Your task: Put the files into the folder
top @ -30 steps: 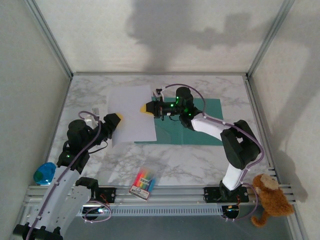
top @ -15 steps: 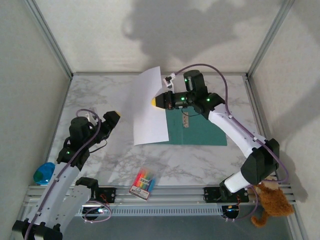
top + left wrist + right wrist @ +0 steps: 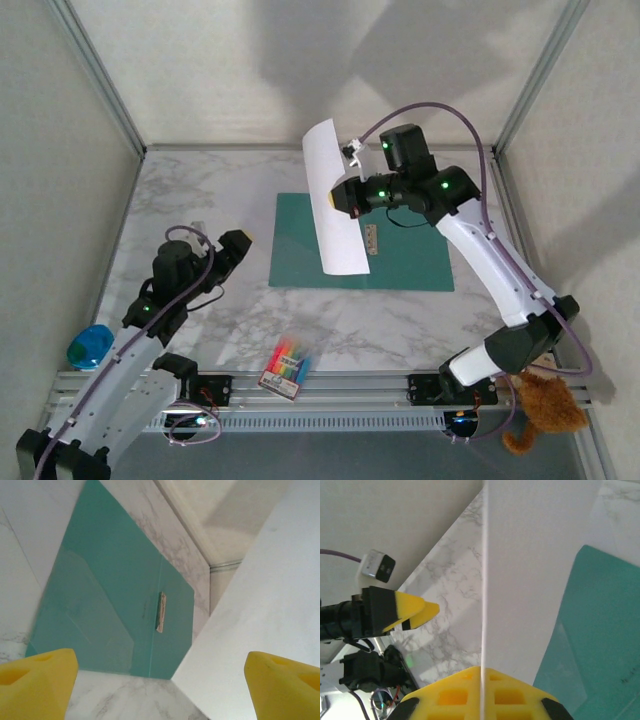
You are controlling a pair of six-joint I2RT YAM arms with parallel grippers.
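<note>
The teal folder (image 3: 400, 262) lies open and flat on the marble table, its metal clip (image 3: 372, 240) on the spine. My right gripper (image 3: 338, 196) is shut on one edge of a white file sheet (image 3: 335, 215), which hangs tilted in the air over the folder's left half. In the right wrist view the sheet (image 3: 535, 570) runs edge-on out of the pinched yellow fingers (image 3: 460, 690), above the folder (image 3: 602, 635). My left gripper (image 3: 238, 244) is open and empty, left of the folder (image 3: 115, 600), with the sheet (image 3: 265, 605) off to its right.
A packet of coloured pens (image 3: 288, 362) lies near the front edge. A blue object (image 3: 90, 346) sits at the front left and a teddy bear (image 3: 541, 396) at the front right. Grey walls and metal rails close in the table.
My right gripper has lifted the sheet off the table and carried it right, over the folder. My left gripper has opened wider and stays low on the left, apart from the sheet.
</note>
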